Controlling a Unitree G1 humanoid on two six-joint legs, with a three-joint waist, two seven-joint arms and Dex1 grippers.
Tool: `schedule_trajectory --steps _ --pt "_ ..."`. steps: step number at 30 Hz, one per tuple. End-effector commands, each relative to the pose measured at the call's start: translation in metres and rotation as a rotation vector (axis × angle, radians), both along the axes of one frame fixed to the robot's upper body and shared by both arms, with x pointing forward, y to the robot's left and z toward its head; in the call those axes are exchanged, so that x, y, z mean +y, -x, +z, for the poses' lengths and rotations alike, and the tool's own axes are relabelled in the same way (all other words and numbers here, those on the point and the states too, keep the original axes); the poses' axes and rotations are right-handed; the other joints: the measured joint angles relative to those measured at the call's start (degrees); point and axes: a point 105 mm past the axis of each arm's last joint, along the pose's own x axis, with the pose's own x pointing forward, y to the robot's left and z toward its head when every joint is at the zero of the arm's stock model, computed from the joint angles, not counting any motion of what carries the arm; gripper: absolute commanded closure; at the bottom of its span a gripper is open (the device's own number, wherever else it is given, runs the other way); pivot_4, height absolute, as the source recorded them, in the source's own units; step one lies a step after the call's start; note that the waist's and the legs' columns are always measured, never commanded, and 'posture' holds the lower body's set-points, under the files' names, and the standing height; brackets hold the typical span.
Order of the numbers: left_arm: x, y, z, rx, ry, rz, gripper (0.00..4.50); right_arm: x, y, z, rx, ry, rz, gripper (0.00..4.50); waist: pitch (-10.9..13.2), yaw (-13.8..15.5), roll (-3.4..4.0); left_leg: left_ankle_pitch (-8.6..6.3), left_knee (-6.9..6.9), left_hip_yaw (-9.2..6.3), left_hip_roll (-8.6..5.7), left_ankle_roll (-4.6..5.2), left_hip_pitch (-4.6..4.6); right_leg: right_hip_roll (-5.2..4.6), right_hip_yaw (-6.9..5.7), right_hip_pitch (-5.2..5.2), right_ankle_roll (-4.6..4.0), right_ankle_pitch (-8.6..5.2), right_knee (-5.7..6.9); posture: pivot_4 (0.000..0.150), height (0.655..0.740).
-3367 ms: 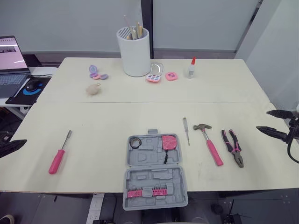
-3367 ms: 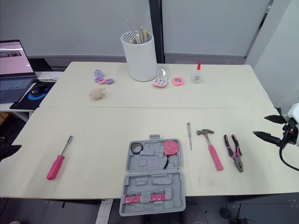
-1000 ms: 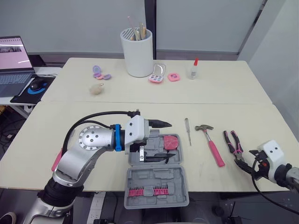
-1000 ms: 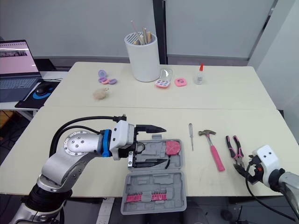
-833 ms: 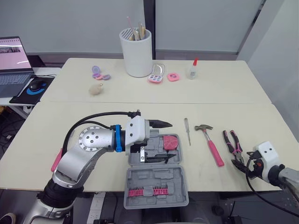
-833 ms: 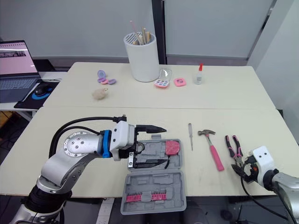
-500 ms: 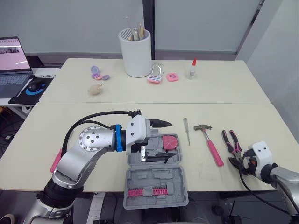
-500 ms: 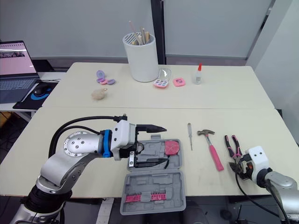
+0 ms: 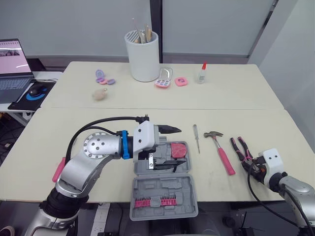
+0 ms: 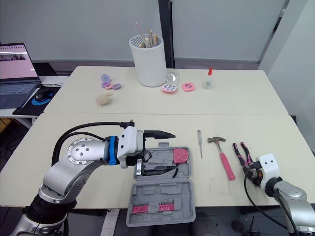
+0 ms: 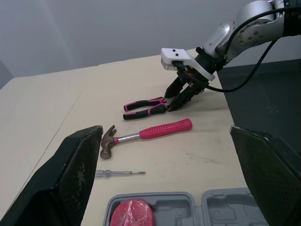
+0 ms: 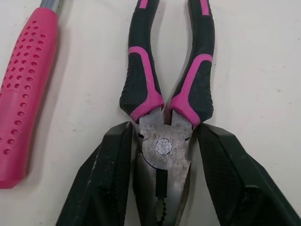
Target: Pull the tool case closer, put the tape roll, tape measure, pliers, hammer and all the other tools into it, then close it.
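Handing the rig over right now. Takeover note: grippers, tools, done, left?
Left gripper: open, hovering over the open grey plastic tool case at the near edge of the table.
Right gripper: closing, straddling the head of the pink-and-black pliers, not yet closed.
In case: pink tape measure. Tape roll: cannot tell, left gripper covers part of the case.
On table: pink-handled hammer, thin metal screwdriver, pink-handled screwdriver far left.
Left: load those four, shut case.
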Motion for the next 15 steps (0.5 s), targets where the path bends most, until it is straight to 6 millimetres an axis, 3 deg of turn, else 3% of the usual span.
schedule_trajectory --steps 1,2,8,11,15 --pt "-0.002 0.004 0.002 -0.024 -0.001 -0.021 0.00 -0.004 0.007 -0.011 0.043 0.017 -0.014 3.06 0.00 0.00 0.00 0.00 0.00 0.00 0.00 0.00 0.00 0.00 0.00 0.00 0.00 0.00 0.00 0.150 0.7400" --pt "-0.002 0.004 0.002 -0.023 -0.005 -0.020 0.00 -0.004 0.006 -0.011 0.041 0.022 -0.011 3.23 0.00 0.00 -0.01 0.00 0.00 0.00 0.00 0.00 0.00 0.00 0.00 0.00 0.00 0.00 0.00 0.150 0.7400" --pt "0.005 -0.002 0.007 -0.020 0.034 0.017 0.00 -0.005 -0.003 0.006 -0.016 0.079 0.036 3.25 -0.01 -0.01 -0.02 0.00 0.00 0.00 0.00 0.00 0.01 0.00 0.01 0.00 0.00 0.00 0.00 0.150 0.7400" --pt "0.023 -0.008 0.013 -0.009 0.095 0.072 0.00 -0.002 -0.016 0.040 -0.085 0.168 0.154 3.25 0.01 -0.15 0.12 0.00 0.00 0.00 0.00 0.00 0.00 -0.02 0.05 -0.04 0.00 0.00 0.02 0.150 0.7400" --pt "0.050 -0.011 0.004 0.021 0.035 0.133 0.00 0.011 -0.026 0.076 -0.121 0.293 0.362 3.25 0.04 -0.21 0.19 0.00 -0.02 0.02 -0.01 0.00 0.00 0.04 0.18 -0.18 0.00 0.00 0.05 0.150 0.7400"
